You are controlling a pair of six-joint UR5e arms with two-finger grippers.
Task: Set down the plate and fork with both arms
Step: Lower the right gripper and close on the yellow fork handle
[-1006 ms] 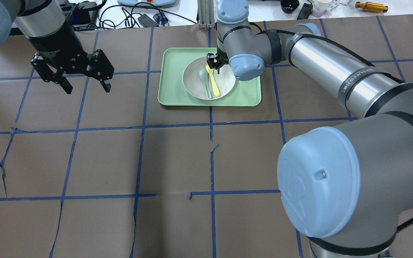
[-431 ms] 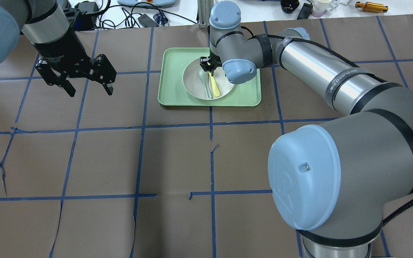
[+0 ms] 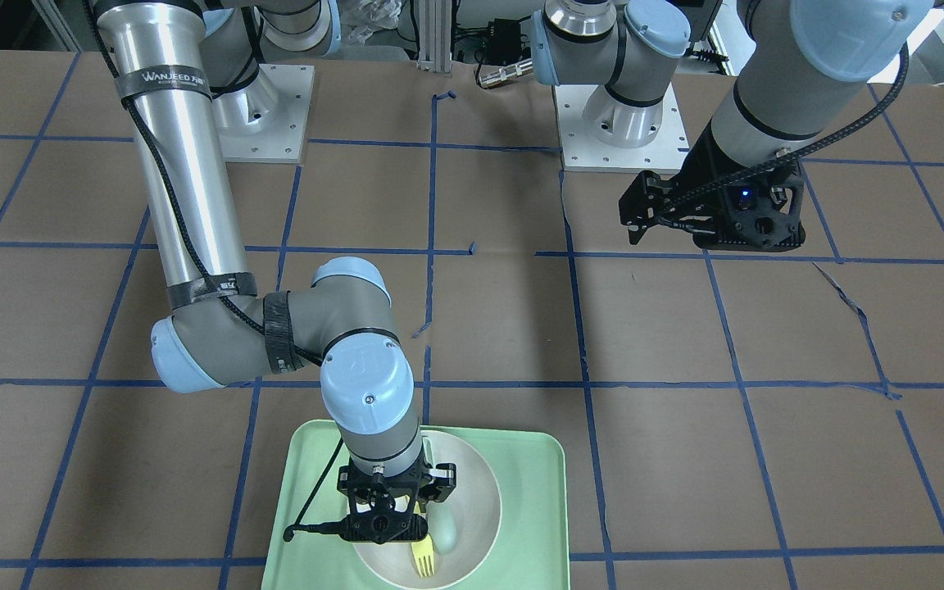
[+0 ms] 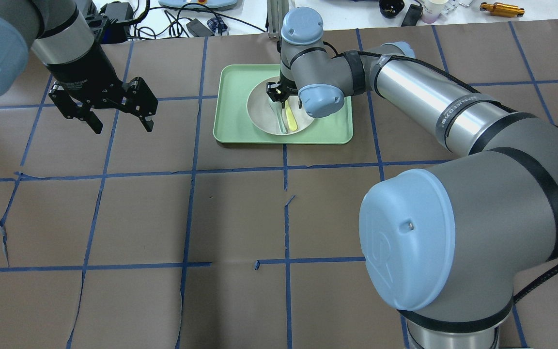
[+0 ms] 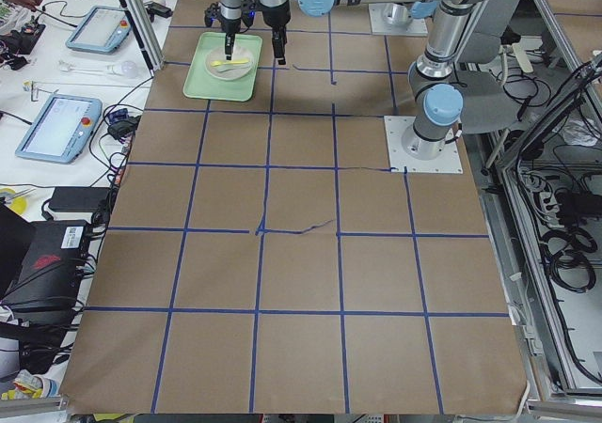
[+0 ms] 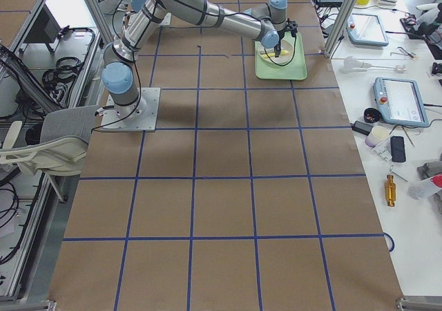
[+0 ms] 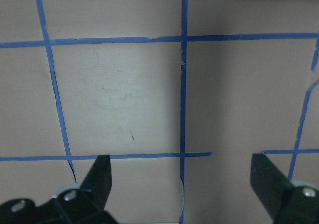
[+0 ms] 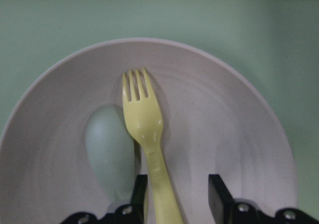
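Right hand is hanging over the plate with its fingers part way open and straddling the handle of the fork. 1 finger is sitting right against the handle, the other is standing off with a clear gap, so nothing is being gripped. Can't tell whether the tips are touching the plate.

The yellow fork is lying flat in the white plate, tines pointing away from the wrist camera. The plate is sitting in the mint-green tray on the far side of the worktop.

The thing getting in the way is the pale grey-green spoon. It's lying in the same plate just beside the fork, bowl right up against the fork's neck. The near finger is coming down right at the seam between the 2 handles. In the overhead view the right arm's wrist is also covering part of the plate.

Left hand is hovering wide open and holding nothing, well apart from the tray, over brown paper crossed with blue tape lines. Only a sliver of the tray is showing at the top of its wrist view.

Past the worktop's far edge, cables, a cup and a brass-coloured part are lying around.
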